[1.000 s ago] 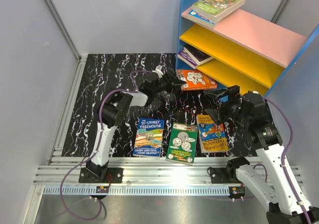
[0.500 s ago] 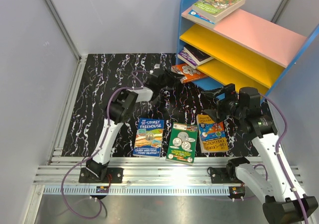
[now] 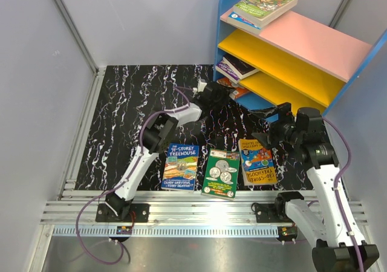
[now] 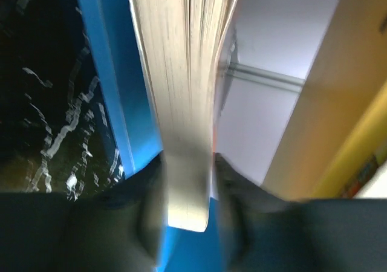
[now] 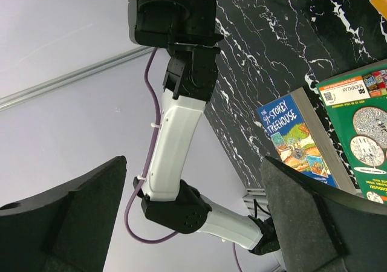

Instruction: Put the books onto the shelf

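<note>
The left end effector [image 4: 188, 184] pinches a thin orange paperback [image 4: 181, 66] by its cream, fanned page block, low against the slanted blue-framed shelf [image 3: 228, 6]. The right end effector [image 5: 193, 205] gapes wide above the black, white-veined bench [image 3: 133, 103], where three glossy books [image 3: 221, 173] lie flat side by side.

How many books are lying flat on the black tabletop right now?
3, in a row at the near edge: blue book on the left, green book in the middle, orange-and-blue book on the right. Another may be hidden from view.
</note>
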`<action>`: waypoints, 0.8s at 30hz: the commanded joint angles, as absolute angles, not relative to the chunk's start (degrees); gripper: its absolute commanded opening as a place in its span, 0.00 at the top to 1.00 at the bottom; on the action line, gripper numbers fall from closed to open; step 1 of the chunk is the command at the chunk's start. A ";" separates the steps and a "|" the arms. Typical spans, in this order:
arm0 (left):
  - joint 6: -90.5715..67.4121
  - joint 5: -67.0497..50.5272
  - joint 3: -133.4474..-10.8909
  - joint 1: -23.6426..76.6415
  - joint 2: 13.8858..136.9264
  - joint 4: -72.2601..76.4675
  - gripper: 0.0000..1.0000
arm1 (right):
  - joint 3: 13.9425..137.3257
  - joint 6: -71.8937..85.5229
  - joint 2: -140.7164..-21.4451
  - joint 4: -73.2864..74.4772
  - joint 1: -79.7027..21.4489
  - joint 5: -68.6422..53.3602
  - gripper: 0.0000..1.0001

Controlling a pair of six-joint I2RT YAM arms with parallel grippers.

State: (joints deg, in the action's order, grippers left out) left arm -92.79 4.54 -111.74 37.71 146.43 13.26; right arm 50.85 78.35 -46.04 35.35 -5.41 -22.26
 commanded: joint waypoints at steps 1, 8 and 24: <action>-94.04 5.64 -116.54 35.77 148.62 12.49 0.43 | 51.07 76.55 -45.26 34.81 -3.61 -25.40 0.00; -91.41 -1.21 -107.42 33.76 141.43 8.71 0.01 | 49.48 76.99 -46.58 32.35 -2.37 -29.00 0.00; -57.77 -15.81 -89.83 29.44 112.52 -12.53 0.01 | 53.01 44.48 -66.97 57.74 -2.11 -29.10 0.00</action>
